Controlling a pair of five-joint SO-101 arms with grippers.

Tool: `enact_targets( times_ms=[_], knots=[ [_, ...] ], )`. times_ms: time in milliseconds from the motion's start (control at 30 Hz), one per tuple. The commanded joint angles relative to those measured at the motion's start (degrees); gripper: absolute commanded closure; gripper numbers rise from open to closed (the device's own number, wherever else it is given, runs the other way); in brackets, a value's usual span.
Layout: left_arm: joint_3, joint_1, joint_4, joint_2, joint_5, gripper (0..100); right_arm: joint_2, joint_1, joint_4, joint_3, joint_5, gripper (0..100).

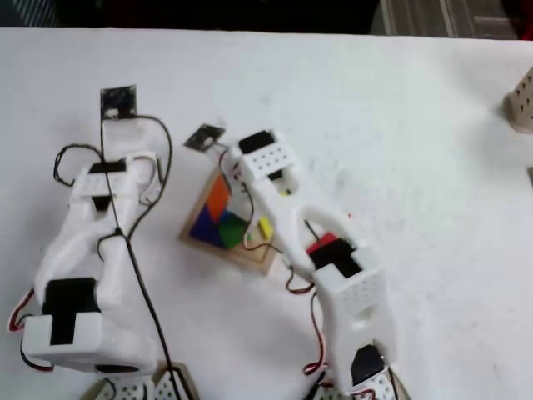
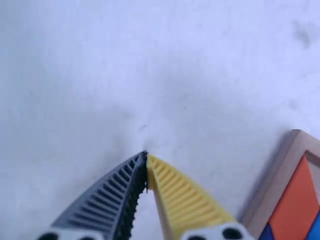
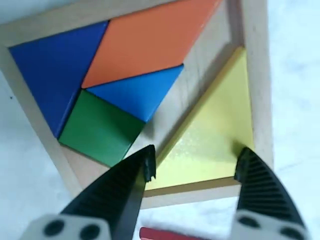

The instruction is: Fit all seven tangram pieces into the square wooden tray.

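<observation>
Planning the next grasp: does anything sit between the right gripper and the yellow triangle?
Nothing visible does. The open right gripper hangs directly over the yellow triangle, its fingers straddling the piece, and only bare floor of the wooden tray lies beside it.

White table [image 1: 433, 208], matte: I see it spreading beneath and beyond the jaws; dark room strip [image 1: 208, 12] past its far edge.

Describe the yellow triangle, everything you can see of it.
The yellow triangle is a flat, glossy piece, apparently painted wood. It lies in a corner of the tray, with its two short edges along the rim. Its long edge faces a strip of bare tray floor that separates it from the light-blue triangle. The right gripper hangs over it, jaws open and spread across it; contact cannot be judged.
</observation>
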Motion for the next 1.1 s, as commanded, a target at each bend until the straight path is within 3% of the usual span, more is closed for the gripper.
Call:
enact_targets(
  times_ms=[0,533,800,1067],
  knots=[
    [-3.52,-1.01,0.09,-0.31,0.62,98,0.13,1.1,0.04,-0.44,0.79,75.2],
    [-3.52,-1.01,0.0,-0.31,0.62,98,-0.22,3.12,-4.53,0.79,-1.49,75.2],
    [-3.52,-1.01,0.09,-0.31,0.62,98,2.86,-2.33,1.54,0.97,-0.09,75.1],
    [-3.52,-1.01,0.09,-0.31,0.62,98,2.95,-2.77,4.62,1.32,2.29,75.1]
  ],
)
